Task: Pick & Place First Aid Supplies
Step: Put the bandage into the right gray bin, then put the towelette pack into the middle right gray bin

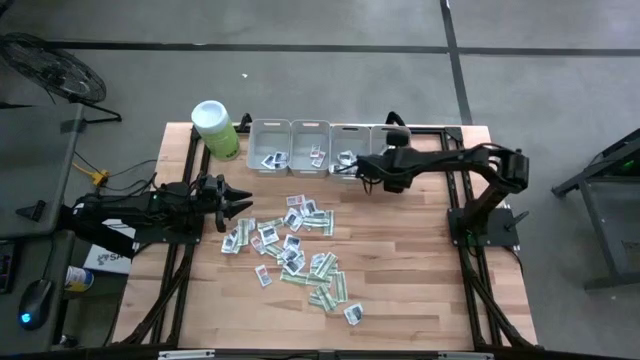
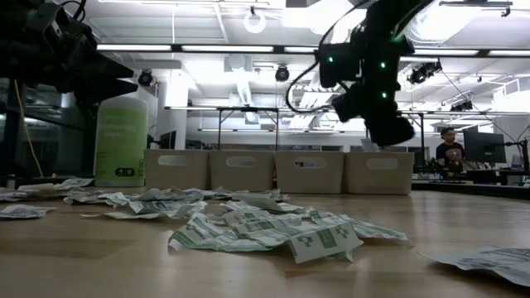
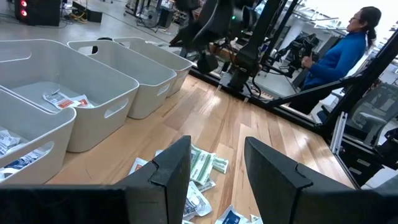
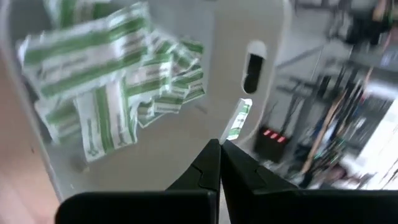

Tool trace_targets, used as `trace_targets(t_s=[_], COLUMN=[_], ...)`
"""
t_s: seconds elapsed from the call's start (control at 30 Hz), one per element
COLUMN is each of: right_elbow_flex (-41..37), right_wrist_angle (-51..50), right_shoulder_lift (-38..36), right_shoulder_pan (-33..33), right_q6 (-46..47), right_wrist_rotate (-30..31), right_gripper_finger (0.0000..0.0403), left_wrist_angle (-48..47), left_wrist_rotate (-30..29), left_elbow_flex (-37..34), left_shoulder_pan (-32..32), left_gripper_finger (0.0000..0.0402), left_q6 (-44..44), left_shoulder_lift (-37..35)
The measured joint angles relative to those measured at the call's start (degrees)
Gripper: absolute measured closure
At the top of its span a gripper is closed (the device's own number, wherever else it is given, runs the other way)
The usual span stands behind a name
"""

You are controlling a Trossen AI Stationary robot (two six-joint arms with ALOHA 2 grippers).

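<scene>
Jaws, right: your right gripper [image 4: 219, 149] has its jaws pressed together on the edge of one green-and-white strip [image 4: 237, 120], which sticks up from the tips edge-on.
Jaws, left: your left gripper [image 3: 214, 171] has its jaws apart with nothing between them.
Held strip: it hangs over the third grey bin [image 1: 350, 150] from the left, above a heap of green-and-white strips [image 4: 106, 81] lying on that bin's floor.
Loose supplies: the rest of the first aid supplies [image 1: 295, 250] lie scattered across the middle of the tabletop [image 1: 420, 290], white squarish packets mixed with green-and-white strips, with one packet apart from the others toward the front edge.
Sorted packets: you can see a few white packets in the first bin [image 1: 270, 148] and some with red print in the second bin [image 1: 311, 148].
Bins: four grey bins stand side by side along the far edge of the tabletop; the fourth bin [image 1: 384, 136] is partly hidden under your right arm.
Right gripper position: it reaches in from the right side and sits above the bin row, clear of the tabletop.
Left gripper position: it hovers at the left side of the tabletop, just beside the scattered pile, pointing toward it.
Canister: a lime-green canister [image 1: 215, 128] with a white lid stands left of the bins.
Room: a person in a blue top [image 3: 345, 46] sits beyond the tabletop.
</scene>
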Motion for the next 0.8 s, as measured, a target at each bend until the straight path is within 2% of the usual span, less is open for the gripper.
trace_targets(t_s=[0.13, 0.27, 0.4, 0.63, 0.8], right_elbow_flex=[-2.97, -4.69, -5.29, -5.29, -4.61], right_wrist_angle=[4.36, 7.14, 7.79, 8.01, 8.18], right_shoulder_lift=[0.00, 0.00, 0.00, 0.00, -1.17], right_shoulder_pan=[-0.17, -0.17, -0.19, -0.12, 2.80], right_q6=[-10.68, -14.50, -14.22, -13.51, -2.57], right_wrist_rotate=[-0.75, -0.02, 2.96, 3.24, 5.13], right_gripper_finger=[0.0403, 0.0398, 0.0380, 0.0318, 0.0282], left_wrist_angle=[0.00, 0.00, 0.00, 0.00, 0.00], left_wrist_rotate=[0.00, 0.00, 0.00, 0.00, 0.00], left_elbow_flex=[0.00, 0.01, -0.01, 0.01, 0.00], left_shoulder_pan=[-0.02, -0.01, -0.02, 0.00, 0.00], left_gripper_finger=[0.0252, 0.0252, 0.0252, 0.0252, 0.0252], left_q6=[-0.01, -0.01, -0.01, -0.01, 0.00], left_shoulder_lift=[-0.01, -0.01, 0.00, -0.02, 0.00])
